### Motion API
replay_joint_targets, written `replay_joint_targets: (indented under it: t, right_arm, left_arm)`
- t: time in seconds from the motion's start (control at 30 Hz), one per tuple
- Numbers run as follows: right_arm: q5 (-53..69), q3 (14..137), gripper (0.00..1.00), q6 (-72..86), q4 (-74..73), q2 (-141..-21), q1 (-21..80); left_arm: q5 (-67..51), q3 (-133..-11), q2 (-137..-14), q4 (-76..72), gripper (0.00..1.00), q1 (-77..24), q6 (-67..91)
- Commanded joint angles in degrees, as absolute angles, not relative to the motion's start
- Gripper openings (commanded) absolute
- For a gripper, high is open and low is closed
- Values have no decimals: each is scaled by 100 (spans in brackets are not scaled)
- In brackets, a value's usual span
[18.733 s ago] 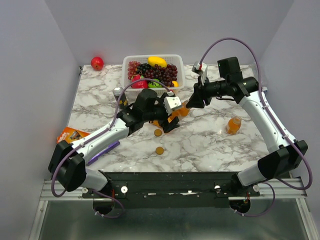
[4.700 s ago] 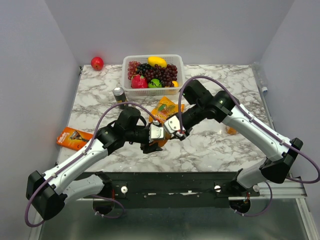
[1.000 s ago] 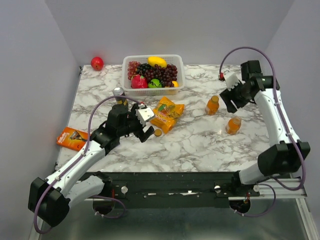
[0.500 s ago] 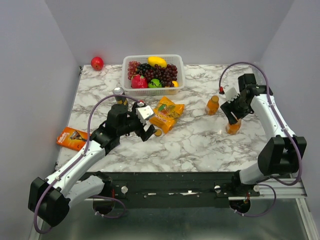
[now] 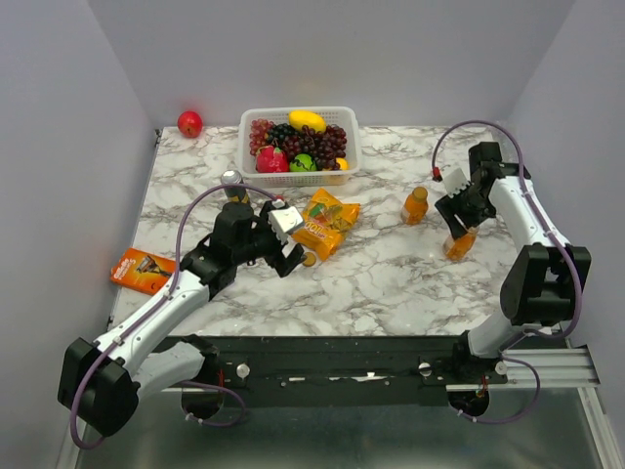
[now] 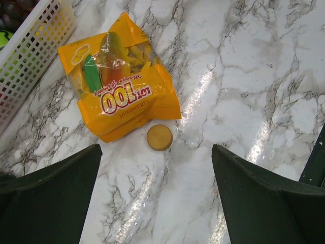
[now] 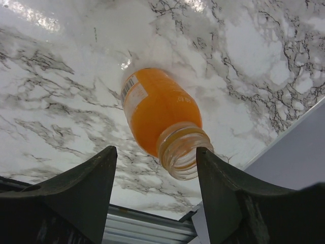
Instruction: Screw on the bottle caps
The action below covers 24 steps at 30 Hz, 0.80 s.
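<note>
The worktop (image 5: 391, 283) is white marble with grey veins, closed in by plain pale walls (image 5: 59, 147) on three sides. At the back stands a white basket (image 5: 246, 147) full of fruit. A red apple (image 5: 189, 123) lies in the far left corner, and a dark can (image 5: 230, 183) stands just beside the basket's front left corner. A yellow snack bag (image 6: 119, 86) lies in the middle, and an orange packet (image 5: 140, 268) lies at the left edge. A golden-orange cap (image 6: 159, 137) lies flat on the marble just beside the near edge of the bag. The left gripper (image 5: 290, 256) hangs above the cap with jaws spread wide, holding nothing. Near the right edge there is an uncapped orange bottle (image 7: 160, 114). The right gripper (image 5: 457, 223) is closing, with one finger on each side of the bottle's neck. A second orange bottle (image 5: 415, 205) stands upright nearer the middle, apart from the first.
</note>
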State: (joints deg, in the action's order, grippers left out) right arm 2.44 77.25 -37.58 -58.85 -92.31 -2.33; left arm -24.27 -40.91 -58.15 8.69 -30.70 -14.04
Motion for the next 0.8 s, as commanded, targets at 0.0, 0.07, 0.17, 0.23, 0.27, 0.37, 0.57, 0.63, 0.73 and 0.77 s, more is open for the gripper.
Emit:
replay_joint_targets:
  t: [0.0, 0.07, 0.17, 0.23, 0.27, 0.37, 0.57, 0.63, 0.73, 0.77]
  right_arm:
    - [167, 7910, 68, -3885, -5739, -9334, -343]
    - [254, 7867, 64, -3963, -5766, -9334, -343]
    - [430, 7814, 44, -3999, -5836, -9378, -343]
    - [475, 7787, 31, -4008, -5888, -9378, -343]
    - [475, 7770, 28, -4034, -5889, -9352, -343]
    - [475, 7655, 12, -4122, -5950, -9185, -343]
    - [2195, 8129, 0, -4385, -7100, -8290, -106]
    - [3178, 8366, 1, -4604, -7721, -8087, 243]
    - [3848, 8481, 1, -4396, -7700, -7709, 989]
    - [3998, 8603, 1, -4168, -7656, -7656, 1185]
  left_arm:
    - [-2663, -4298, -5862, 879, 99, -3032, -1433]
    - [-2672, -4272, -5854, 861, 99, -3032, -1433]
    - [-2698, -4254, -5862, 853, 99, -3032, -1424]
    - [-2698, -4263, -5862, 870, 99, -3032, -1424]
    - [-2698, -4254, -5862, 861, 99, -3032, -1433]
    - [-2812, -4193, -5845, 818, 99, -3032, -1398]
    - [-3120, -4139, -5792, 651, 99, -3479, -1283]
    - [-3103, -4201, -5888, 528, 99, -3629, -1213]
    - [-3085, -4306, -6134, 150, 99, -3937, -897]
    - [-3076, -4333, -6178, -103, 99, -3998, -740]
